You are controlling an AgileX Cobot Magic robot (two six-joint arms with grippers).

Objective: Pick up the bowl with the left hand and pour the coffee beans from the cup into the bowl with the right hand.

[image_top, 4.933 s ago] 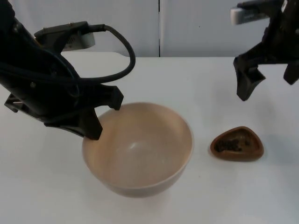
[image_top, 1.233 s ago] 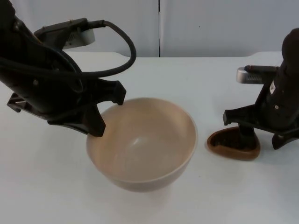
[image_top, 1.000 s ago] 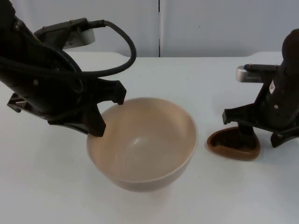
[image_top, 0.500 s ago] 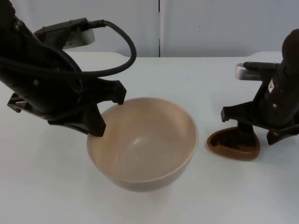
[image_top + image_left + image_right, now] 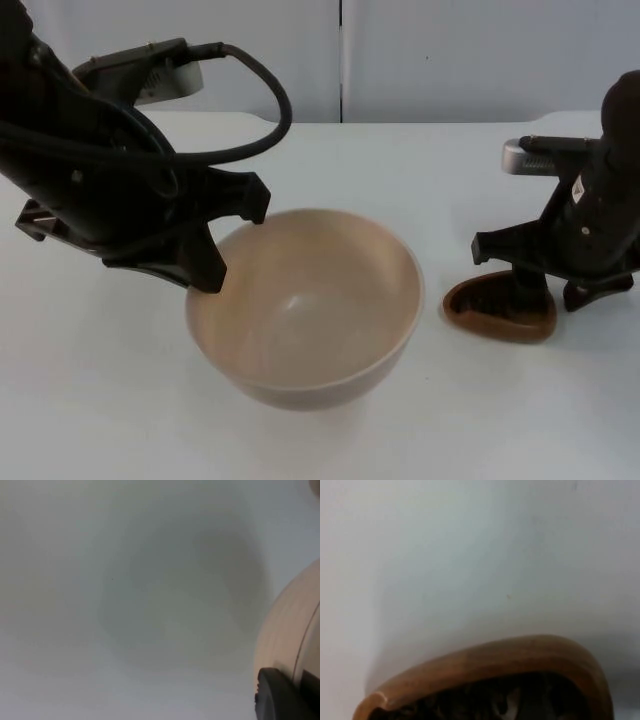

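A wide beige bowl (image 5: 310, 310) hangs slightly above the table at centre, empty inside. My left gripper (image 5: 228, 245) is shut on its left rim, one finger inside and one outside. The left wrist view has the bowl's outer wall (image 5: 287, 630) beside a black fingertip (image 5: 280, 695). To the right sits a small brown wooden cup (image 5: 490, 315) with dark coffee beans. My right gripper (image 5: 553, 295) is down on it, part open across the cup's right wall. The right wrist view looks onto the cup's rim (image 5: 495, 660) and the coffee beans (image 5: 485, 705).
The white table (image 5: 450, 180) runs back to the grey partition wall (image 5: 450, 60). Bare table lies between bowl and cup, in front of both, and behind them.
My right gripper came down from the upper right onto the cup, and over the last second its fingers narrowed on the cup's wall. The bowl rose slightly early on and has held still since.
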